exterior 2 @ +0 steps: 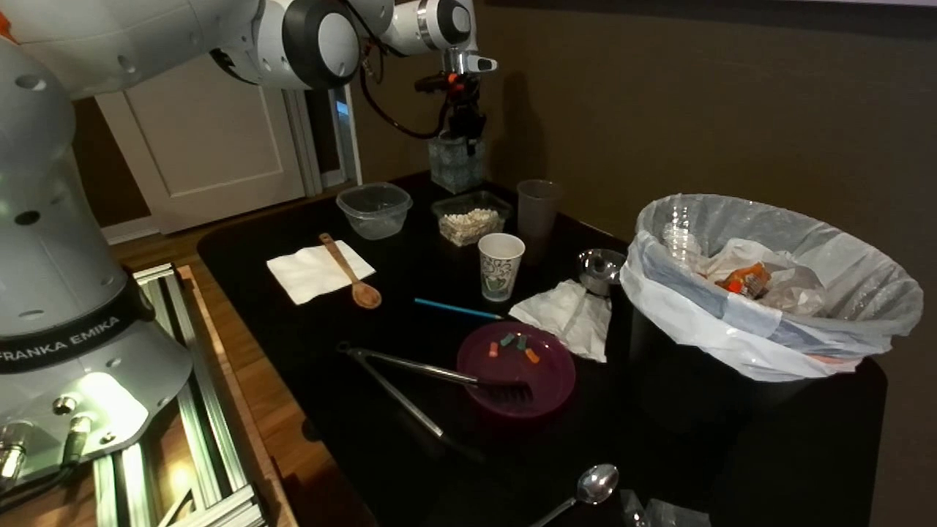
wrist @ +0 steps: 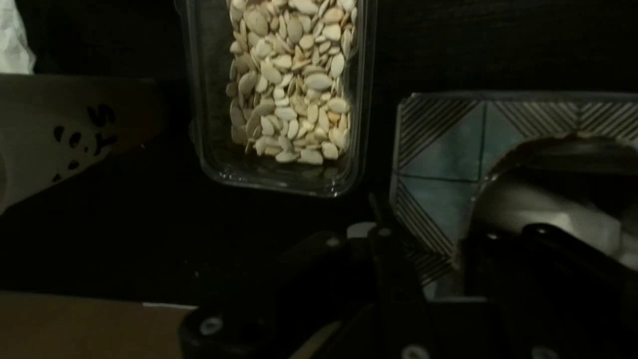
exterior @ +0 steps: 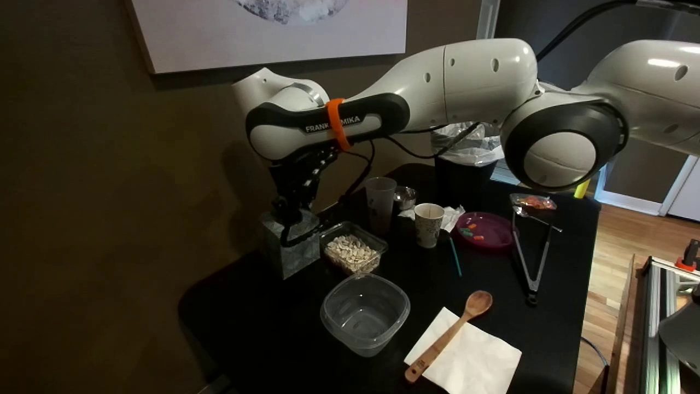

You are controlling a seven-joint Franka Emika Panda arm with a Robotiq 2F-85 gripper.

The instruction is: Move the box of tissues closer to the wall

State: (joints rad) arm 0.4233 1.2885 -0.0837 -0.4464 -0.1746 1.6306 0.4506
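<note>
Jaws grip box of tissues by top edge, one finger inside; likely to shift it nearer wall.

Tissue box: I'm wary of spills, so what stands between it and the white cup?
The seed container stands between the tissue box and the white cup; this shows in an exterior view.

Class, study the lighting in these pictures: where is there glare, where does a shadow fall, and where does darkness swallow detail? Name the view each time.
In an exterior view, bright glare on the arm's base; in both exterior views, a soft shadow on the wall beside the gripper; in the wrist view, dimness that nearly merges the black fingers with the dark tabletop.
</note>
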